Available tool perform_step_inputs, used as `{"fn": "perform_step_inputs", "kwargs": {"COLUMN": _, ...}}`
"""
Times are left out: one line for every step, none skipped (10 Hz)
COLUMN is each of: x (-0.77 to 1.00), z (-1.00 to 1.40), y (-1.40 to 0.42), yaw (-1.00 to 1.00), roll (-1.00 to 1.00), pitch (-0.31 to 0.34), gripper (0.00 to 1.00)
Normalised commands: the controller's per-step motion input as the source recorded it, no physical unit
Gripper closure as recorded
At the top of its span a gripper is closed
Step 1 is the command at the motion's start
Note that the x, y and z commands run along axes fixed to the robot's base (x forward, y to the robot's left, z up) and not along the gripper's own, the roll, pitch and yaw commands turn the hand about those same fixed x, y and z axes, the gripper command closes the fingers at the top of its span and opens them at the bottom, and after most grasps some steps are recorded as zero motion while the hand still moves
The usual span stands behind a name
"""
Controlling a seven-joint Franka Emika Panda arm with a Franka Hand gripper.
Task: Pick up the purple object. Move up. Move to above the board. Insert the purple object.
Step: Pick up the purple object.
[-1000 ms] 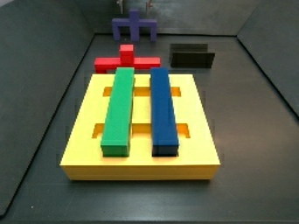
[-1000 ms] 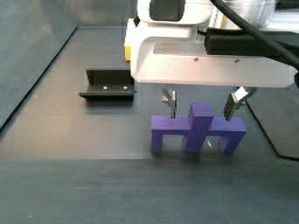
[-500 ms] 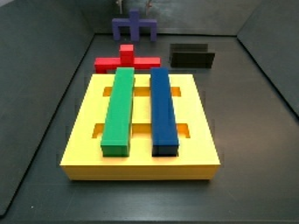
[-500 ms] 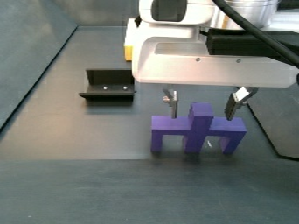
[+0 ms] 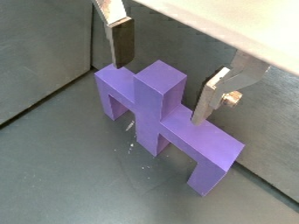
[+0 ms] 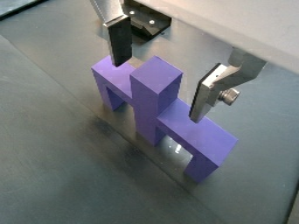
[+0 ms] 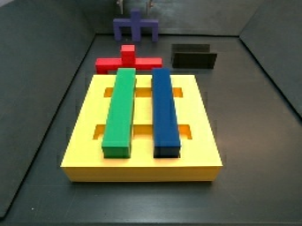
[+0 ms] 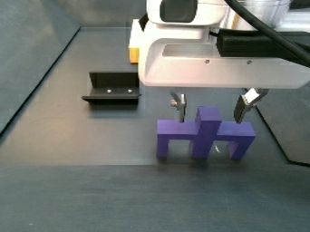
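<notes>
The gripper (image 5: 166, 68) sits low over the purple object (image 5: 163, 118), jaws spread, one finger (image 5: 121, 39) on each side of the raised stem and clear of it. The piece stands on the dark floor on its prongs. The fixture (image 8: 109, 88) is off to one side. In a side view the board (image 7: 144, 128) lies well apart, carrying a green bar (image 7: 120, 110) and a blue bar (image 7: 164, 109), probably seated in slots.

Even lighting, sharp pics, floor glare w/ soft shadows.
</notes>
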Motion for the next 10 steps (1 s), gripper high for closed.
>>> {"fn": "perform_step_inputs", "kwargs": {"x": 0.00, "z": 0.00, "y": -0.02, "yaw": 0.00, "roll": 0.00, "pitch": -0.011, "gripper": 0.00}}
{"fn": "perform_step_inputs", "kwargs": {"x": 0.00, "z": 0.00, "y": -0.02, "yaw": 0.00, "roll": 0.00, "pitch": 0.000, "gripper": 0.00}}
{"fn": "perform_step_inputs", "kwargs": {"x": 0.00, "z": 0.00, "y": -0.02, "yaw": 0.00, "roll": 0.00, "pitch": 0.000, "gripper": 0.00}}
{"fn": "perform_step_inputs", "kwargs": {"x": 0.00, "z": -0.01, "y": -0.04, "yaw": 0.00, "roll": 0.00, "pitch": 0.000, "gripper": 0.00}}
{"fn": "perform_step_inputs", "kwargs": {"x": 0.00, "z": 0.00, "y": 0.00, "yaw": 0.00, "roll": 0.00, "pitch": 0.000, "gripper": 0.00}}
{"fn": "perform_step_inputs", "kwargs": {"x": 0.00, "z": 0.00, "y": 0.00, "yaw": 0.00, "roll": 0.00, "pitch": 0.000, "gripper": 1.00}}
{"fn": "perform_step_inputs", "kwargs": {"x": 0.00, "z": 0.00, "y": 0.00, "yaw": 0.00, "roll": 0.00, "pitch": 0.000, "gripper": 1.00}}
{"fn": "perform_step_inputs", "kwargs": {"x": 0.00, "z": 0.00, "y": 0.00, "yaw": 0.00, "roll": 0.00, "pitch": 0.000, "gripper": 1.00}}
{"fn": "perform_step_inputs", "kwargs": {"x": 0.00, "z": 0.00, "y": 0.00, "yaw": 0.00, "roll": 0.00, "pitch": 0.000, "gripper": 1.00}}
{"fn": "perform_step_inputs", "kwargs": {"x": 0.00, "z": 0.00, "y": 0.00, "yaw": 0.00, "roll": 0.00, "pitch": 0.000, "gripper": 1.00}}
